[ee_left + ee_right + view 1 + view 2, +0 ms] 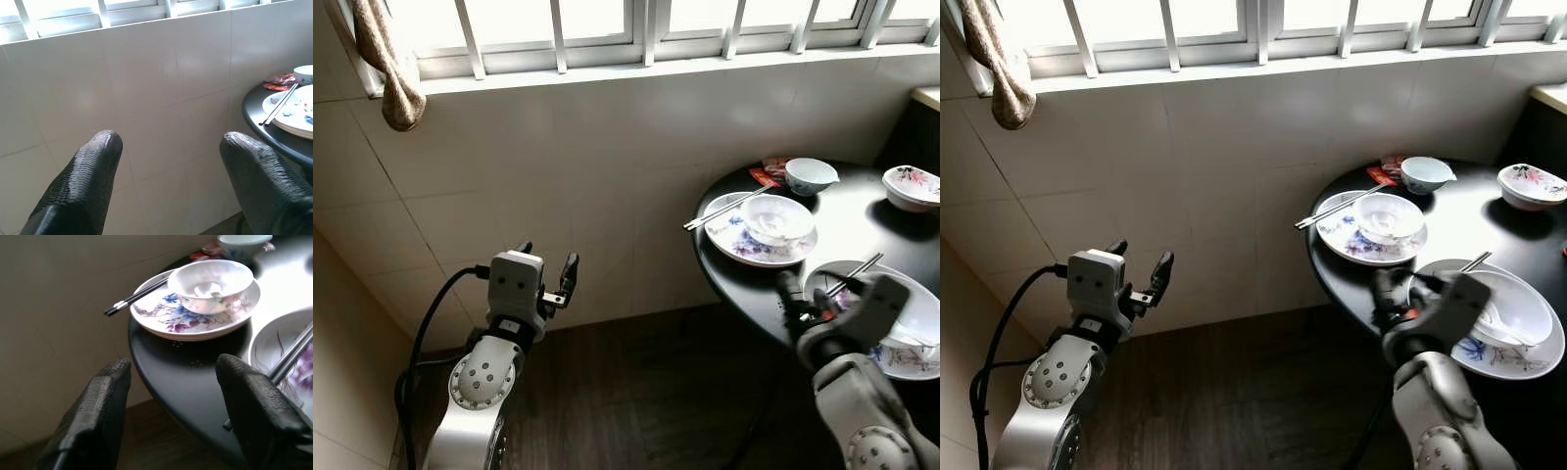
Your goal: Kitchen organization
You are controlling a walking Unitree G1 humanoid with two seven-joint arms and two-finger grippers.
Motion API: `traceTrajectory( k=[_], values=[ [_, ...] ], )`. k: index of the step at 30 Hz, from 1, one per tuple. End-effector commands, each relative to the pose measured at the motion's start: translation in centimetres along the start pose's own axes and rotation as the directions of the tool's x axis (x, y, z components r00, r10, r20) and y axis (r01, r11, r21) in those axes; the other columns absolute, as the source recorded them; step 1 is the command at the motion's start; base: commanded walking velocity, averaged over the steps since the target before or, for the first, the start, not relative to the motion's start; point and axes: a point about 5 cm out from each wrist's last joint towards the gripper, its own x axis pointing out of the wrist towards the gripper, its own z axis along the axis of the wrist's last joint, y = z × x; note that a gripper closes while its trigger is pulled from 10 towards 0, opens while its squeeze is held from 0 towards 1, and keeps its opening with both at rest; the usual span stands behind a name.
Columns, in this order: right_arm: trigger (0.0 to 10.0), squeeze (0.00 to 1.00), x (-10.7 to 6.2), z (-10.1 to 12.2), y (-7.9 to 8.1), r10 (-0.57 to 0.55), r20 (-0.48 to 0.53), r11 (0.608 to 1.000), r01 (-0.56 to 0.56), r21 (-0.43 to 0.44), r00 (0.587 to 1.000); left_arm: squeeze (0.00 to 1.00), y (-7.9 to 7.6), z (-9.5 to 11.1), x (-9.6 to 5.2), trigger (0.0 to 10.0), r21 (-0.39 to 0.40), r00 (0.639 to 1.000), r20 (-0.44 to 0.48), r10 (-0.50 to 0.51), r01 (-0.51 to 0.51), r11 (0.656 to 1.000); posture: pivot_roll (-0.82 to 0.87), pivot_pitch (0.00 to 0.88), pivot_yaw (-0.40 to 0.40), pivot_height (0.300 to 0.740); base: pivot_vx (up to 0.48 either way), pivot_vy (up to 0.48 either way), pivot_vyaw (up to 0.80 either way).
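- On the round black table [862, 220] at the right stand two flowered plates and four bowls, with two pairs of chopsticks.
- The far plate [744, 247] holds a white bowl [777, 217]; one pair of chopsticks [724, 209] rests across its left rim, tips jutting past the table edge.
- The near plate [1489, 357] holds another bowl [1503, 305], with the second pair of chopsticks [857, 271] leaning on it.
- A small blue-patterned bowl [810, 175] stands farther back beside a red wrapper [766, 174]; a flowered bowl [913, 186] sits far right.
- The right gripper [173, 396], fingers spread and holding nothing, hovers at the table's near-left edge, the far plate ahead of it, the near plate just right.
- The left gripper [168, 152], fingers spread and empty, is raised at the left, facing the tiled wall [558, 166], well apart from the table.
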Motion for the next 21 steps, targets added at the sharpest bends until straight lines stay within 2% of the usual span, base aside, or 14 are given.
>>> traceTrajectory(
  k=[1, 2, 3, 6, 7, 8, 10, 12, 15, 17, 18, 19, 20, 21],
  values=[
    [10.0, 0.0, -0.2, 0.6, 0.3, -0.017, 0.038, 0.996, 0.02, -0.082, 0.999, 0.0, 0.1, -0.2, -0.1, 10.0, 0.004, 1.0, -0.013, 0.001, -0.001, 1.0, 0.04, 0.0, -0.011, 0.74, 0.0, 0.0, 0.0],
    [10.0, 0.0, -0.3, 0.8, 0.3, -0.013, 0.054, 0.984, 0.023, -0.178, 0.998, 0.0, 0.1, -0.3, -0.1, 10.0, 0.003, 1.0, -0.015, 0.003, -0.003, 1.0, 0.03, 0.0, -0.008, 0.74, 0.0, 0.0, 0.0],
    [10.0, 0.0, -0.3, 0.8, 0.3, -0.013, 0.054, 0.984, 0.023, -0.178, 0.998, 0.0, 0.1, -0.3, -0.1, 10.0, 0.003, 1.0, -0.015, 0.003, -0.003, 1.0, 0.03, 0.0, -0.008, 0.74, 0.0, 0.0, 0.0],
    [10.0, 0.0, -0.4, 1.2, 0.1, -0.018, 0.093, 0.937, 0.049, -0.345, 0.995, 0.0, 0.0, -0.3, -0.1, 10.0, -0.001, 1.0, -0.017, 0.004, -0.004, 1.0, 0.03, 0.0, -0.008, 0.74, 0.0, 0.0, 0.0],
    [10.0, 0.0, -0.4, 1.2, 0.1, -0.018, 0.093, 0.937, 0.049, -0.345, 0.995, 0.0, 0.0, -0.3, -0.1, 10.0, -0.001, 1.0, -0.017, 0.004, -0.004, 1.0, 0.03, 0.0, -0.008, 0.74, 0.0, 0.0, 0.0],
    [10.0, 0.0, -0.5, 1.3, 0.2, 0.001, 0.124, 0.881, 0.058, -0.469, 0.992, 0.0, 0.0, -0.3, 0.0, 10.0, -0.004, 1.0, -0.018, 0.002, -0.002, 1.0, 0.02, 0.0, -0.009, 0.74, 0.0, 0.0, 0.0],
    [10.0, 0.0, -0.5, 1.1, 0.3, 0.038, 0.13, 0.808, 0.046, -0.587, 0.991, 0.0, -0.1, -0.4, 0.0, 10.0, -0.006, 1.0, -0.018, 0.002, -0.002, 1.0, 0.02, 0.0, -0.01, 0.74, 0.0, 0.0, 0.0],
    [10.0, 0.0, -0.6, 0.5, 0.4, 0.081, 0.104, 0.718, 0.014, -0.696, 0.991, 0.0, -0.1, -0.4, 0.0, 10.0, -0.009, 1.0, -0.019, 0.003, -0.003, 1.0, 0.02, 0.0, -0.009, 0.74, 0.0, 0.0, 0.0],
    [10.0, 0.0, -0.5, 0.0, -0.3, 0.099, 0.068, 0.611, -0.006, -0.792, 0.993, 0.0, -0.2, -0.4, 0.1, 10.0, -0.012, 1.0, -0.019, 0.002, -0.003, 1.0, 0.02, 0.0, -0.012, 0.74, 0.0, 0.0, 0.0],
    [10.0, 0.0, -0.5, -0.1, -0.8, 0.097, 0.063, 0.586, -0.006, -0.811, 0.993, 0.0, -0.2, -0.4, 0.1, 10.0, -0.013, 1.0, -0.02, 0.002, -0.002, 1.0, 0.02, 0.0, -0.012, 0.74, 0.0, 0.0, 0.0],
    [10.0, 0.0, -0.4, -0.1, -1.3, 0.087, 0.049, 0.538, -0.006, -0.843, 0.995, 0.0, -0.2, -0.4, 0.1, 10.0, -0.014, 1.0, -0.02, 0.004, -0.004, 1.0, 0.02, 0.0, -0.016, 0.74, 0.0, 0.0, 0.0],
    [10.0, 0.0, -0.4, -0.1, -1.3, 0.087, 0.049, 0.538, -0.006, -0.843, 0.995, 0.0, -0.2, -0.4, 0.1, 10.0, -0.014, 1.0, -0.02, 0.004, -0.004, 1.0, 0.02, 0.0, -0.016, 0.74, 0.0, 0.0, 0.0],
    [10.0, 0.0, -0.3, -0.4, -1.8, 0.091, -0.002, 0.501, -0.048, -0.864, 0.996, 0.0, -0.1, -0.5, 0.1, 10.0, -0.016, 1.0, -0.022, 0.007, -0.007, 1.0, 0.01, 0.0, -0.018, 0.74, 0.0, 0.0, 0.0],
    [10.0, 0.0, -0.3, -0.5, -1.9, 0.092, -0.014, 0.5, -0.059, -0.864, 0.996, 0.0, -0.1, -0.5, 0.1, 10.0, -0.017, 1.0, -0.023, 0.008, -0.008, 1.0, 0.01, 0.0, -0.018, 0.74, 0.0, 0.0, 0.0]
  ],
)
